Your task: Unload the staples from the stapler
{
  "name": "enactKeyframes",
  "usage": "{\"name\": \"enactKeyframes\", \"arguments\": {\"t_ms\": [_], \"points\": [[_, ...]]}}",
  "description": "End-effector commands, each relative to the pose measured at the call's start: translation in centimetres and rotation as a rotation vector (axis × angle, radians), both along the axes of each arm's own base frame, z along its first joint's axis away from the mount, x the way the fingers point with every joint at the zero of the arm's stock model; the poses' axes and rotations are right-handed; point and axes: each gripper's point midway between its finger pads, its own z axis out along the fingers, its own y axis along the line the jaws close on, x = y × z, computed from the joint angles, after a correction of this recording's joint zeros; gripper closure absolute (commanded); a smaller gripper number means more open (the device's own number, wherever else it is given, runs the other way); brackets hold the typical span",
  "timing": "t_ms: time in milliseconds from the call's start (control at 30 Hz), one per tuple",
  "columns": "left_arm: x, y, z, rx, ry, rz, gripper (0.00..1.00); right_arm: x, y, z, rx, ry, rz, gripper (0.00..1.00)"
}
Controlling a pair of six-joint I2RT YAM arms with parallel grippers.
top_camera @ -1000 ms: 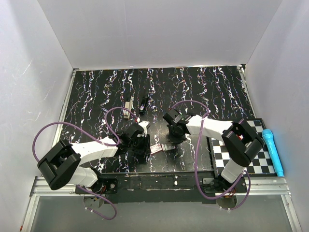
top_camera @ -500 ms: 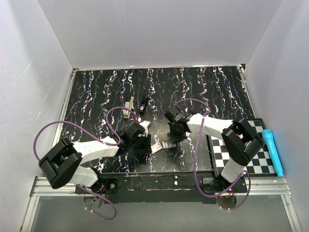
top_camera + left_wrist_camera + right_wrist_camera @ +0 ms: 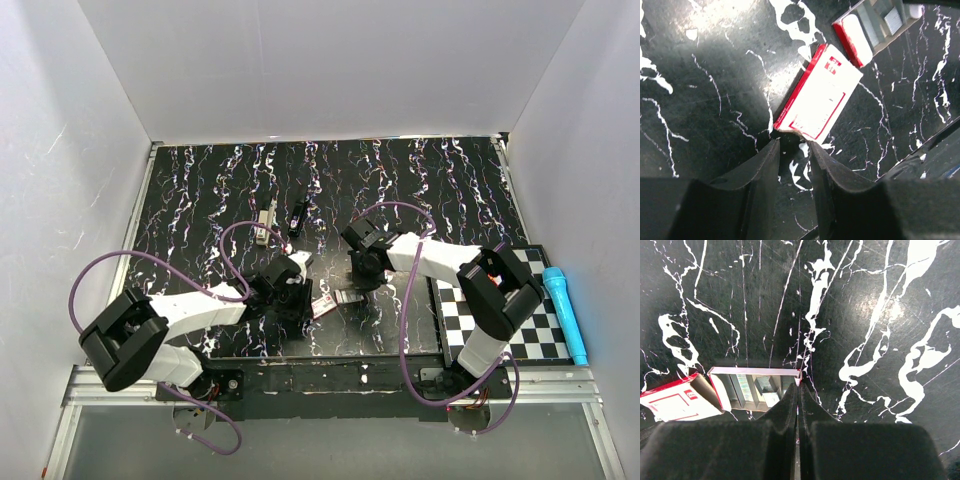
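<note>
- Black marbled worktop (image 3: 200, 180), white walls.
- Left hand (image 3: 791, 145): fingers narrowly parted at the torn end of the red-and-white staple box (image 3: 819, 100), gripping nothing.
- Right hand (image 3: 797, 387): pinched shut on the end wall of the grey tray (image 3: 755, 387).
- Over the last second the tray edged slightly out and back.
- Stapler (image 3: 298, 216), apparently the black piece, lies well apart and untouched, so unloading has not begun.

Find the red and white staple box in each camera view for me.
Top external: staple box lies centre, towards the table's near edge.
Left wrist: staple box fills the middle of the picture.
Right wrist: staple box sits at the lower left edge.
Shared landmark: the grey tray beside the box.
</note>
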Motion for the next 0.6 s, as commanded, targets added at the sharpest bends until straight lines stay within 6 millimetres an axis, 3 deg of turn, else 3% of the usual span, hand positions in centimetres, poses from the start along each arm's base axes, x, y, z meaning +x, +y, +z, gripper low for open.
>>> {"name": "enactKeyframes", "arguments": {"t_ms": [0,233,500,567], "points": [[-1.3,2.3,-0.5,0.086,0.023,0.012,0.69,1.6,0.1,0.1,-0.013,-0.04,0.0,0.99],[-1.4,2.7,-0.2,0.089,0.018,0.03,0.76,1.9,0.6,0.2,-0.003,-0.043,0.006,0.99],[-1.1,1.8,-1.5,0.099,0.049,0.015,1.0,1.8,0.8,0.1,0.006,-0.037,0.008,0.99],[-0.9,1.4,-1.7,0.101,0.051,0.008,1.0,1.8,0.7,0.1,0.006,-0.037,0.008,0.99]]}}
